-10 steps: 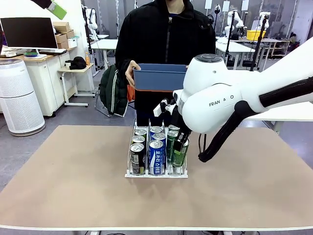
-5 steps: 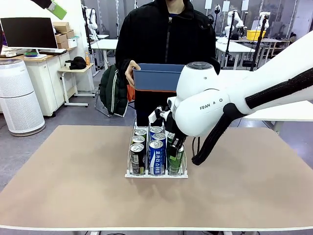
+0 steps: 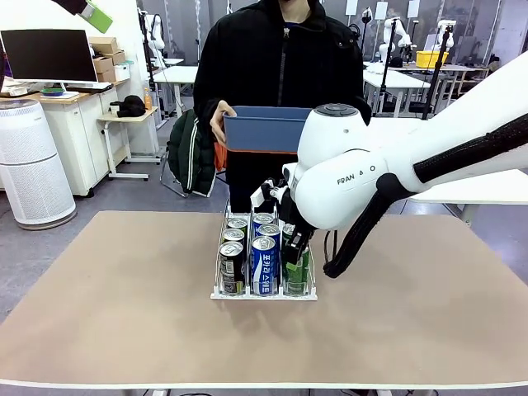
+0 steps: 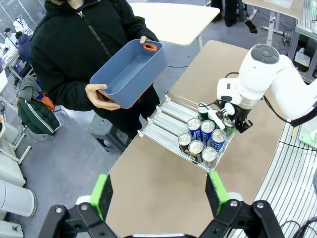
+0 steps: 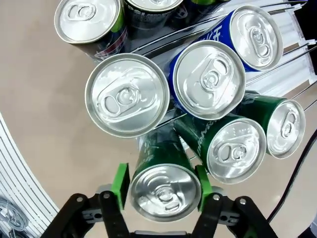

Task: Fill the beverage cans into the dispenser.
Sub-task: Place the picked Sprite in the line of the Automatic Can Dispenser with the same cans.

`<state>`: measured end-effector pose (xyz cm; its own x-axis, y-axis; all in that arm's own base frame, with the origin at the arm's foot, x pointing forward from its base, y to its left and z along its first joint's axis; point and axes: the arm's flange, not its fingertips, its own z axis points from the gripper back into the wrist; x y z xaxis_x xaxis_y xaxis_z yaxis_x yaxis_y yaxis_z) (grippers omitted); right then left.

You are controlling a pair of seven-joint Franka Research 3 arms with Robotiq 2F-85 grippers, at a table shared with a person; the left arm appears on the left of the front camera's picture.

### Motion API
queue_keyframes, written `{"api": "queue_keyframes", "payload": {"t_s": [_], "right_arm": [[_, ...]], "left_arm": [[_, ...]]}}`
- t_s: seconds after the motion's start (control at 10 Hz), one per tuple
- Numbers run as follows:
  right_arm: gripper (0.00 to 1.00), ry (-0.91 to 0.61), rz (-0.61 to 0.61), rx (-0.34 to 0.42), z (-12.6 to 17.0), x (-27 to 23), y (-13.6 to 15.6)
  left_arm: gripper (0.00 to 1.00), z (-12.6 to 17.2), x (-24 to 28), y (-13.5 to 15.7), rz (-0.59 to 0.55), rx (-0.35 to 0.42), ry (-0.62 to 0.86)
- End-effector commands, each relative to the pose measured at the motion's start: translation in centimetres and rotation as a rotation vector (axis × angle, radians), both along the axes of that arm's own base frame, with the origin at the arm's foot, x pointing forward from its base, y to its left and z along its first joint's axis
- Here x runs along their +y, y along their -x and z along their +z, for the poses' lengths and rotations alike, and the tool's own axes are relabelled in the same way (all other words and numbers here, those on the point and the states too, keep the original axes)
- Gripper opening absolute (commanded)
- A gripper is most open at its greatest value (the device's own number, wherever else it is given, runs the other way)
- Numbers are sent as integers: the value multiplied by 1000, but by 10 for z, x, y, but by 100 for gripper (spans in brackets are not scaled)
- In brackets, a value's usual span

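left hand (image 4: 157, 196): we see it raised well above the counter (image 3: 124, 313), green pads wide apart, nothing between them.
dispenser (image 3: 264, 290): centre of the counter, toward the far side; three lanes.
beverage cans (image 3: 264, 252): we count black ones in the left lane, blue in the middle, green on the right.
right hand (image 5: 161, 191): over the right lane's near end, pads on either side of a green can (image 5: 161, 186); we cannot tell whether they clamp it or just flank it.
person: far side, holding a blue tub (image 3: 268, 130).
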<state>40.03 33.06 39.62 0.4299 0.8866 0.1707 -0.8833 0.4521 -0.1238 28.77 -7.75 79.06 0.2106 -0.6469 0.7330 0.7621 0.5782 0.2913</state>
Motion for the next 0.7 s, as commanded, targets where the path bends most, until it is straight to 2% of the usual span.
{"api": "queue_keyframes", "payload": {"t_s": [0.0, 0.1, 0.2, 0.4, 0.6], "right_arm": [[94, -32, -11, -8, 14, -5, 5], [80, -52, -31, -10, 29, -11, 10], [100, -76, -58, -15, 41, -14, 13], [100, -144, -94, -11, 60, -21, 16], [100, -202, -55, 5, 79, -32, 21]], "left_arm": [[100, -2, 1, 0, -10, 8, 5], [100, -2, 1, 0, -10, 8, 5], [100, -2, 1, 0, -10, 8, 5], [100, -2, 1, 0, -10, 8, 5], [100, -2, 1, 0, -10, 8, 5]]}}
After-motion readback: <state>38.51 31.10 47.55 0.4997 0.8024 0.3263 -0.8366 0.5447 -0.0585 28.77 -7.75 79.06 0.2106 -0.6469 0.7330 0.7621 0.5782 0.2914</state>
